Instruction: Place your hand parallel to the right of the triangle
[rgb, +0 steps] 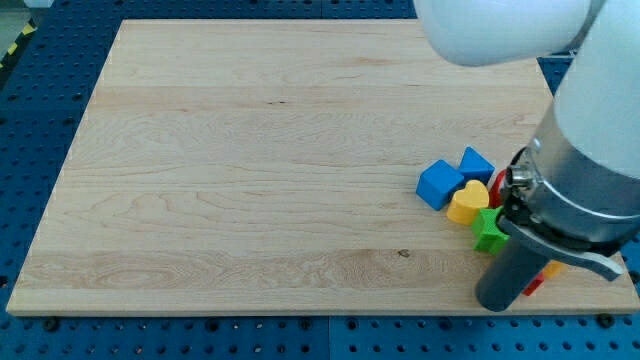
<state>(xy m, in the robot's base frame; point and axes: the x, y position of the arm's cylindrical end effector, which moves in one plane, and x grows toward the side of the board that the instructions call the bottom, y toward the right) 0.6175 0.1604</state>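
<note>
Where my tip (497, 303) rests below green star (489, 230), rod bare w/ nothing held, triangle can't be told, red block (497, 187) part-hidden.

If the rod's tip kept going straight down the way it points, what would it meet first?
Most likely only the wooden board: my tip already sits at its surface, below the green star block in the view, though depth is unclear.

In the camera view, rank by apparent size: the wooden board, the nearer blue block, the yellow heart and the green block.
1. wooden board
2. blue block, at the cluster's left
3. yellow heart
4. green block, though the arm partly covers it, so its ranking below the heart is unsure.
My tip sits below the cluster.
</note>
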